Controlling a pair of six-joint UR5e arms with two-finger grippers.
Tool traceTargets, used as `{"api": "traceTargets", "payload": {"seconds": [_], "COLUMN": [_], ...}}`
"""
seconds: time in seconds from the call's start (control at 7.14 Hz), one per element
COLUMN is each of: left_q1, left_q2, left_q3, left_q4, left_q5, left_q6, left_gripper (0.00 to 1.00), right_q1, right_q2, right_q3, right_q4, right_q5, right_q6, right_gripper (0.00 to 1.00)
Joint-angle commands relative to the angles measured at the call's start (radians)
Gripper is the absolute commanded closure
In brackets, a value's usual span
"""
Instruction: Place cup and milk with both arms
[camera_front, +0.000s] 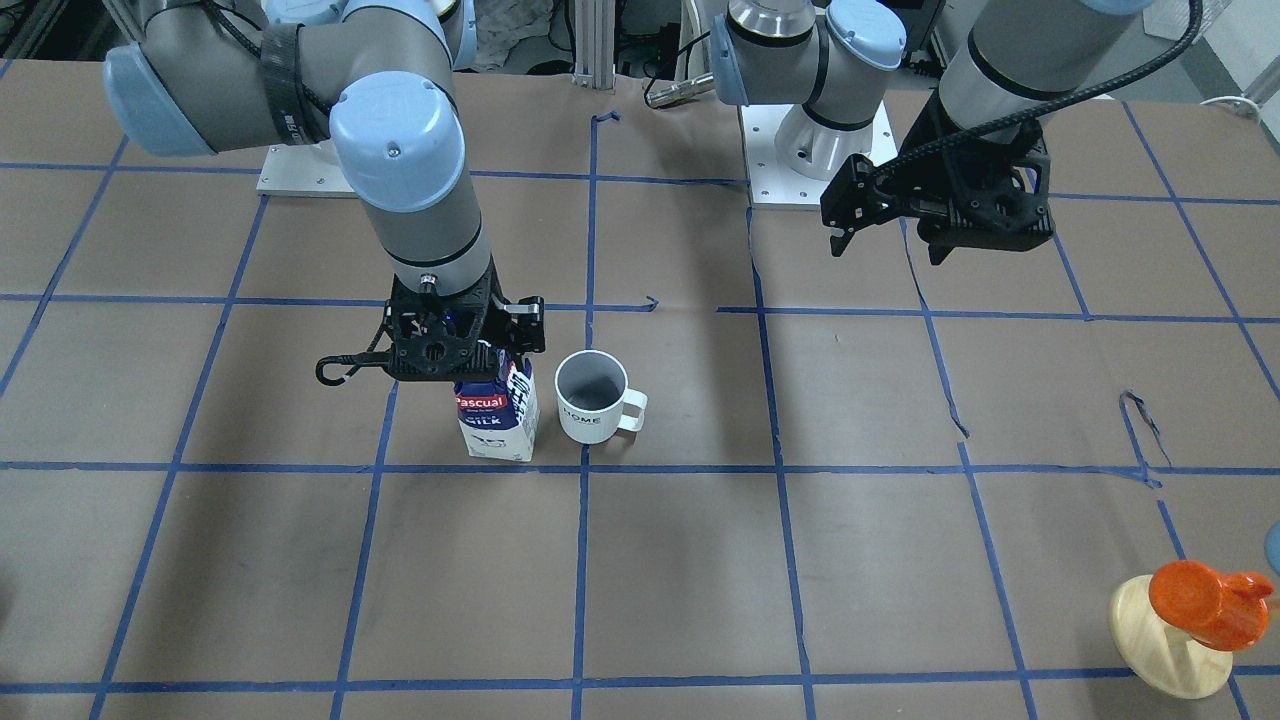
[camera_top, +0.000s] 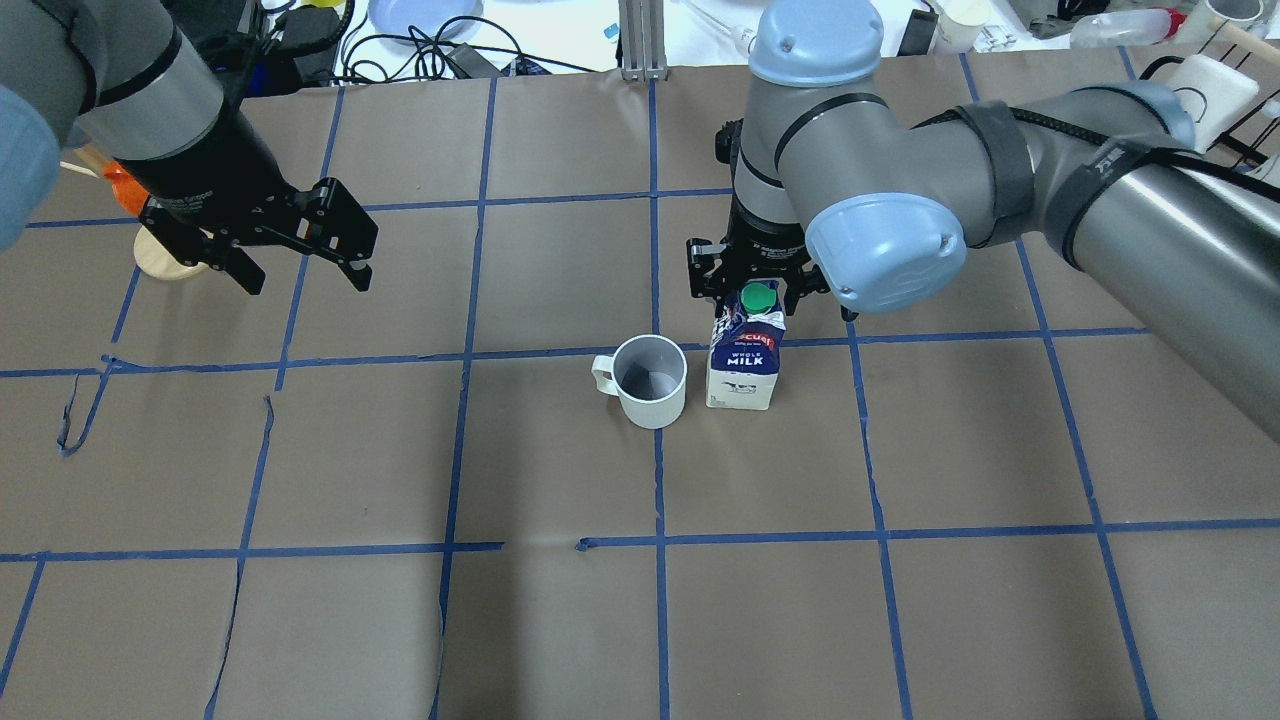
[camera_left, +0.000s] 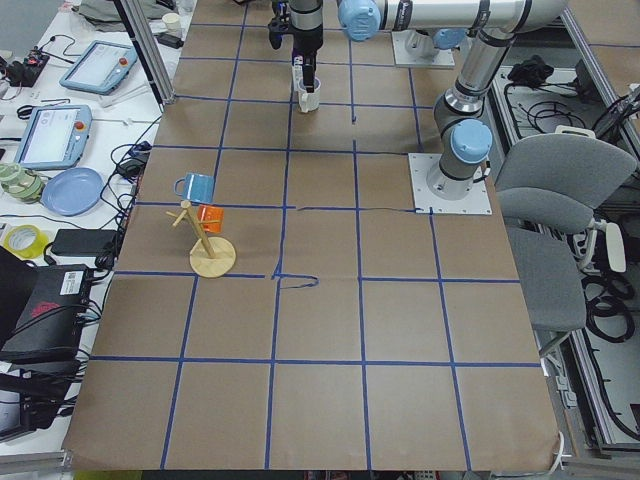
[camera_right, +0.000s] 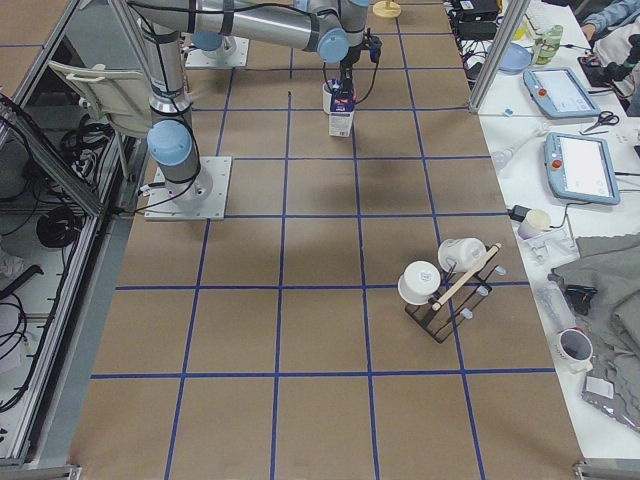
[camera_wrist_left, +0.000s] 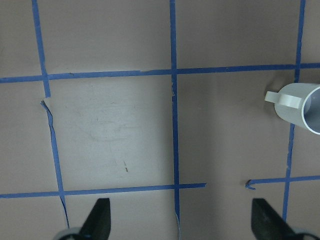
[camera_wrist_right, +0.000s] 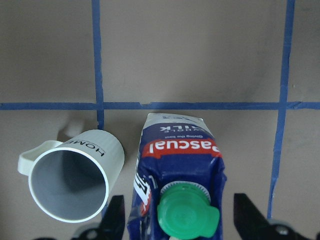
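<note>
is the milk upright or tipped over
Upright: the milk stands on its base, green cap on top, beside the cup.

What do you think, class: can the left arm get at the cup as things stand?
Probably yes. The left gripper hangs open, nothing stands between it and the upright cup, whose handle faces that side, and the milk is on the cup's far side.

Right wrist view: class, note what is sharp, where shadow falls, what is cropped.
Right wrist view: milk label and cup lettering are sharp; a faint shadow lies by the cup's handle; the fingers of the right tool are cropped at the bottom edge.
</note>
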Motion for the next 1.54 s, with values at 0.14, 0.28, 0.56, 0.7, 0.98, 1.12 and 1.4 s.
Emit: {"api": "traceTargets", "payload": {"seconds": [0.14, 0.28, 0.56, 0.7, 0.98, 1.12, 1.4], "left_q1": [0.001, 0.002, 0.002, 0.002, 0.002, 0.0, 0.0], "left_q2": [-0.005, -0.005, -0.006, -0.006, -0.006, -0.006, 0.001], "left_q3": [-0.001, -0.001, -0.001, -0.002, -0.001, -0.002, -0.001], "left_q4": [0.001, 0.002, 0.001, 0.001, 0.001, 0.001, 0.001], "left_q5": [0.0, 0.0, -0.002, -0.002, -0.002, -0.002, -0.002], "left_q6": [0.006, 0.006, 0.006, 0.004, 0.004, 0.0, 0.001], "left_gripper": [0.0, 0.0, 0.0, 0.0, 0.0, 0.0, 0.0], "right_q1": [-0.017, -0.027, -0.139, -0.209, -0.236, -0.233, -0.231], "right_q2": [-0.108, -0.149, -0.207, -0.217, -0.214, -0.214, -0.214], "right_q3": [-0.101, -0.118, -0.141, -0.168, -0.189, -0.189, -0.187], "right_q4": [0.068, 0.128, 0.232, 0.269, 0.309, 0.309, 0.309], "right_q5": [-0.005, -0.017, -0.023, -0.019, -0.028, -0.027, -0.028], "right_q6": [-0.003, -0.006, -0.163, -0.24, -0.25, -0.25, -0.25], "right_gripper": [0.0, 0.0, 0.0, 0.0, 0.0, 0.0, 0.0]}}
